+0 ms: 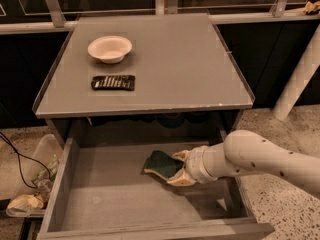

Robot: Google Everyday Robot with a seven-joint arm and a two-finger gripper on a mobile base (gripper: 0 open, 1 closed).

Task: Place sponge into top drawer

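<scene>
Reaching in from the right, the gripper (pixel 173 168) sits low inside the open top drawer (pixel 59 184). Its 2 fingers are opening around the right end of the sponge (pixel 161 164), which juts out to its left, green side up. Beyond and above the gripper, to its left, a black remote (pixel 113 82) and a white bowl (pixel 110 49) rest on the tabletop (pixel 180 64).

Green sponge (pixel 160 163) at opening claw (pixel 179 169), inside open top drawer (pixel 100 201)

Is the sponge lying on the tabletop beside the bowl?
No, the sponge is in the open top drawer, being released by the gripper; the bowl stands on the tabletop.
</scene>
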